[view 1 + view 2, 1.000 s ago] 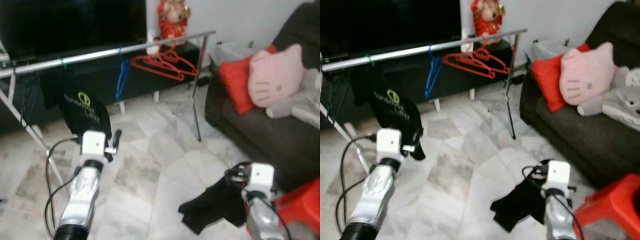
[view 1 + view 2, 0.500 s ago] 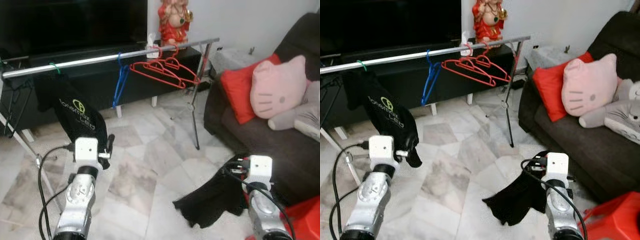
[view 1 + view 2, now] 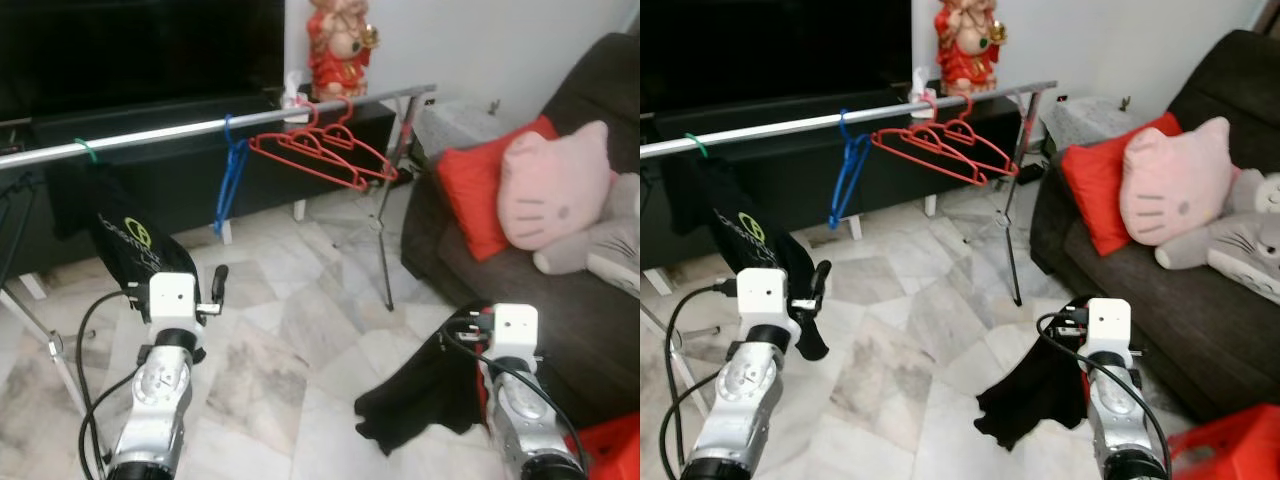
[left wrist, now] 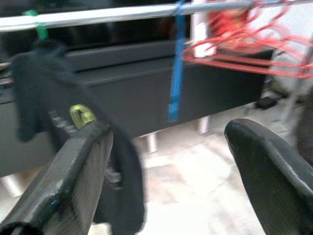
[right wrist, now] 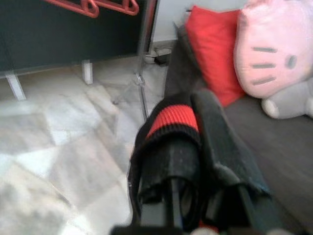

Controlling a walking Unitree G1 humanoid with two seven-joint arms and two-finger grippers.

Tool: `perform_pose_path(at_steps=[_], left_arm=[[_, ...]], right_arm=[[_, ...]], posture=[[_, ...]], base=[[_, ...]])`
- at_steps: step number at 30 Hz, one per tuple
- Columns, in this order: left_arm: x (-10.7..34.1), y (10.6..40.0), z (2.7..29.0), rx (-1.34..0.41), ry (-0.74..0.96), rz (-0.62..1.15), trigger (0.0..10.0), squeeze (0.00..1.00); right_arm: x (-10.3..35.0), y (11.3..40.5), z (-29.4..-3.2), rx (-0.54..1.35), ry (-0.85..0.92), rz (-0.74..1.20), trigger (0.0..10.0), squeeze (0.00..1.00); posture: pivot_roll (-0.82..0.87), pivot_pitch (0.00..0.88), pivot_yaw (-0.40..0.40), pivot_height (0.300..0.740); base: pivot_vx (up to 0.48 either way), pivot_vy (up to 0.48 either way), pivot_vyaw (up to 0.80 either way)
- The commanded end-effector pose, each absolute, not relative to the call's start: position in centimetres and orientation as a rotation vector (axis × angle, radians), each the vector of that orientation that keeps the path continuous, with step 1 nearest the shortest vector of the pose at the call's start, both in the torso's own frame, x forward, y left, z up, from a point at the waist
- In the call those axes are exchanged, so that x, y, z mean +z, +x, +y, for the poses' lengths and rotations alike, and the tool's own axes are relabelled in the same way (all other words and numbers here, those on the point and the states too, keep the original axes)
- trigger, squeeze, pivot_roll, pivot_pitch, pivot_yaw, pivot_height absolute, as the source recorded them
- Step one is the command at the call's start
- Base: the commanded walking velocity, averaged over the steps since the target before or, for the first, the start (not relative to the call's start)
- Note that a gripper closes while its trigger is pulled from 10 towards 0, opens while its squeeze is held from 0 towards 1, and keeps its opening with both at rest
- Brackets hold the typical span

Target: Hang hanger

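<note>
Rail: a long silver clothes rail (image 3: pixel 200 128) runs across the top of the frame, from the far left to just right of the middle.
Hangers: two red hangers (image 3: pixel 325 155) hang on the rail at the top middle. A blue hanger (image 3: pixel 230 175) hangs just left of them. A green hook (image 3: pixel 84 150) sits on the rail at the upper left.
Black shirt: a black shirt (image 3: pixel 125 235) with a yellow-green round mark hangs under the green hook, on the left side of the frame.
Left gripper: the left gripper (image 4: pixel 168 166) is low on the left, in front of the black shirt. Its jaws are wide apart and hold nothing.
Right gripper: the right gripper (image 5: pixel 188 147) is low on the right side of the frame. Its jaws are closed on a black cloth (image 3: pixel 425 395) with a red band. The cloth droops down over the floor (image 3: pixel 300 320).
Floor: pale stone tiles with grey marks.
Sofa: a dark sofa (image 3: pixel 560 290) fills the right side. On it lie a red cushion (image 3: pixel 480 185), a pink cat pillow (image 3: pixel 555 185) and a grey soft toy (image 3: pixel 610 235).
Stool: a red stool (image 3: pixel 1230 445) peeks in at the bottom right corner.
Cabinet: a dark low cabinet (image 3: pixel 290 165) stands behind the rail. A red statue (image 3: pixel 340 45) stands on it at the top middle.
</note>
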State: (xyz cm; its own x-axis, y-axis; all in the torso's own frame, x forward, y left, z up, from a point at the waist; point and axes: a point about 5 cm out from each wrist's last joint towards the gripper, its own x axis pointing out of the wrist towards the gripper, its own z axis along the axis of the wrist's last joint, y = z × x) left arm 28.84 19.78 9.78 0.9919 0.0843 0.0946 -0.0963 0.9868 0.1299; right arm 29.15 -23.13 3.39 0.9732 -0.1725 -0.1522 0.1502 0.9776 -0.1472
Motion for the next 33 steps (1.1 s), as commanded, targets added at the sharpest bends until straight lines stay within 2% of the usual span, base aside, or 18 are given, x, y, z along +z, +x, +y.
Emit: perform_pose_path(at_steps=[1, 4, 11, 25, 30, 33], left_arm=[[9.7, 29.0, 19.2, 0.066, 0.128, -0.079, 10.0, 0.0], [9.9, 29.3, 19.3, 0.068, 0.128, -0.083, 10.0, 0.0], [10.2, 29.3, 19.3, 0.067, 0.128, -0.097, 10.0, 0.0], [11.3, 29.3, 19.8, 0.034, 0.146, -0.11, 10.0, 0.0], [11.6, 29.1, 19.4, 0.009, 0.145, -0.111, 10.0, 0.0], [11.5, 28.9, 19.3, -0.005, 0.139, -0.101, 10.0, 0.0]], right_arm=[[4.0, 29.2, -24.1, -0.189, -0.15, 0.14, 10.0, 0.0], [3.7, 29.0, -23.7, -0.173, -0.146, 0.142, 10.0, 0.0], [1.4, 27.7, -22.8, -0.169, -0.099, 0.247, 10.0, 0.0], [-1.6, 25.9, -20.8, -0.16, -0.02, 0.397, 10.0, 0.0], [-2.7, 25.0, -20.6, -0.168, 0.001, 0.469, 10.0, 0.0], [-3.8, 24.0, -20.3, -0.159, -0.002, 0.536, 10.0, 0.0]], posture=[[-0.08, 0.0, -0.068, 0.74], [-0.09, 0.0, -0.063, 0.74], [-0.06, 0.0, -0.072, 0.74], [-0.04, 0.0, -0.038, 0.74], [-0.02, 0.0, -0.037, 0.74], [-0.02, 0.0, -0.037, 0.74]], base=[[0.307, 0.0, 0.8], [0.311, 0.0, 0.8], [0.314, 0.0, 0.0], [0.315, 0.0, 0.0], [0.317, 0.0, -0.65], [0.315, 0.0, 0.0]])
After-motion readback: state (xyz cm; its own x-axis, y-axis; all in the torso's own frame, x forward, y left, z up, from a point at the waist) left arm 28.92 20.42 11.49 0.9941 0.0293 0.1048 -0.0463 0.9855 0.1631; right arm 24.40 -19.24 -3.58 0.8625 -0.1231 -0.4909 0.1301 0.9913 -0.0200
